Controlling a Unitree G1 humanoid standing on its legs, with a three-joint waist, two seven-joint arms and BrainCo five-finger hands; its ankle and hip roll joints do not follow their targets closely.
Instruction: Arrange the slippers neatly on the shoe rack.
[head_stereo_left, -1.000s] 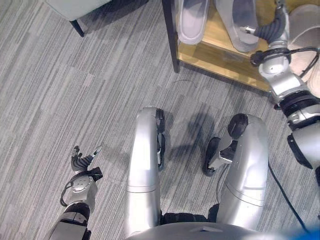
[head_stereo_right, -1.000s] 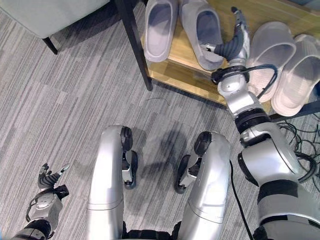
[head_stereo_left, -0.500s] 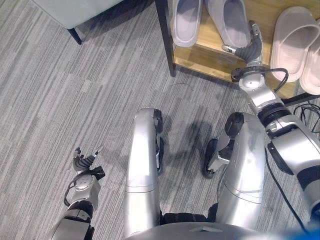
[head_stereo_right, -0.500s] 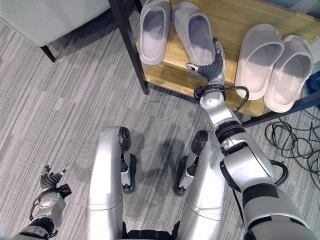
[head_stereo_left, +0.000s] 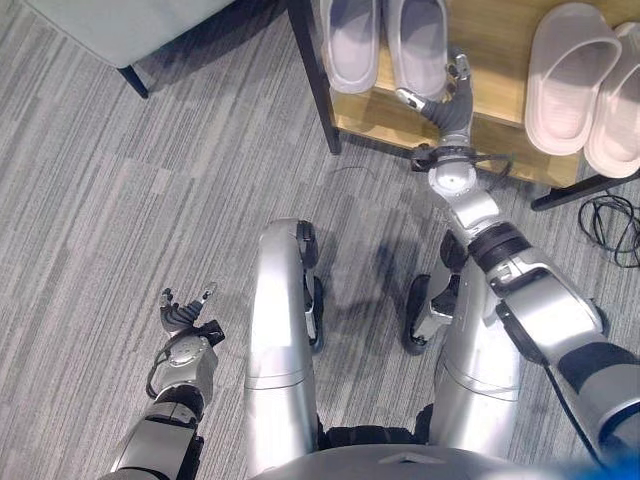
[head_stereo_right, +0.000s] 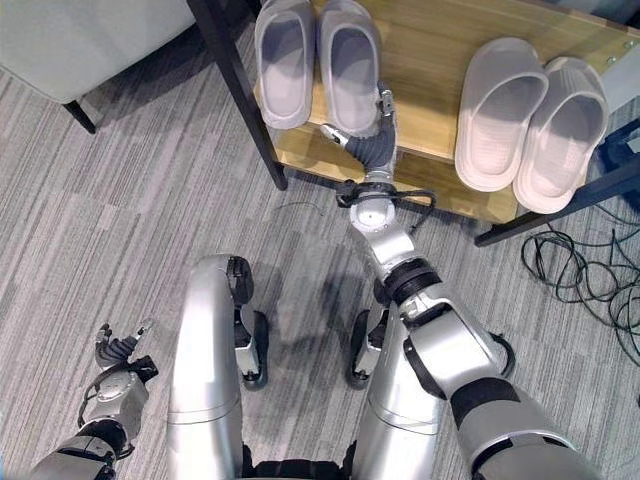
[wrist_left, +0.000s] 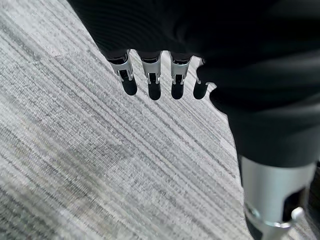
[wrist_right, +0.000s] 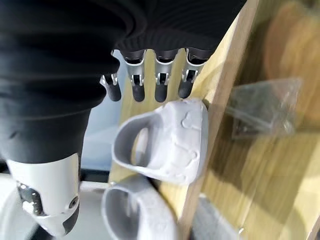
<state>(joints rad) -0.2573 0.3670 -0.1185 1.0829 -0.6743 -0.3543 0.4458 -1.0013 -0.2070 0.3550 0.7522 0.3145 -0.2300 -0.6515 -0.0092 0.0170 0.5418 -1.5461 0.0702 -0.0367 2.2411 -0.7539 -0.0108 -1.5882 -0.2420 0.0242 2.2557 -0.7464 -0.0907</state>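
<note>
now right robot hand (head_stereo_right: 372, 140) hovers open beside grey slippers (head_stereo_right: 318, 60) on shoe rack (head_stereo_right: 440, 70).

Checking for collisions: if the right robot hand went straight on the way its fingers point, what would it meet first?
Probably the nearer grey slipper on the rack: the right robot hand points along its heel side. Depth is unclear, so it might slide past along the wood.
</note>
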